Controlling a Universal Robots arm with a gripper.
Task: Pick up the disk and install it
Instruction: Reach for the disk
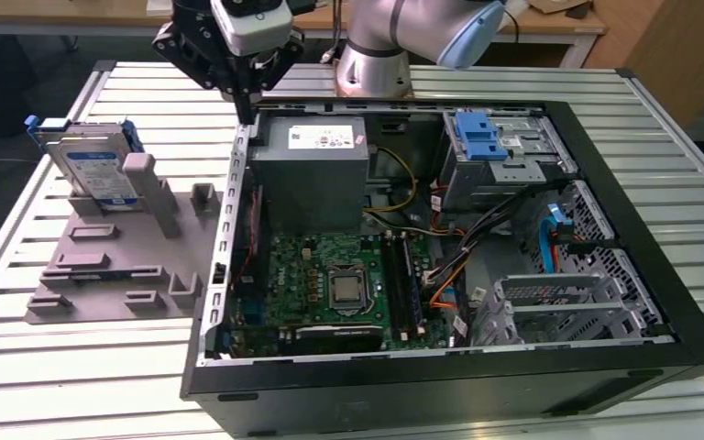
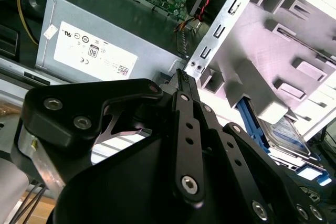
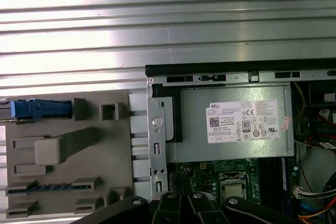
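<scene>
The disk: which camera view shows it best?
The exterior view: the disk stands upright in the grey holder, with its label facing the camera. In the second wrist view the disk is partly hidden behind the holder; the first wrist view shows its blue frame edge-on.

You have one computer case (image 1: 450, 385) lying open on one slatted metal table (image 1: 59, 385). Inside the case, count one grey power-supply box (image 1: 315, 183) carrying one large white label (image 1: 324, 139), one green motherboard (image 1: 309, 302) with one silver processor (image 1: 347, 289) on it, and one blue ridged latch (image 1: 480, 137) at the case's far side. Just outside the case, on the exterior view's left, you have one grey fixture plate (image 1: 107, 266), and on it one disk (image 1: 89, 165). Over the case's far corner, beside the power-supply box, there is one arm (image 1: 383, 46) with one gripper (image 1: 246, 110).
</scene>
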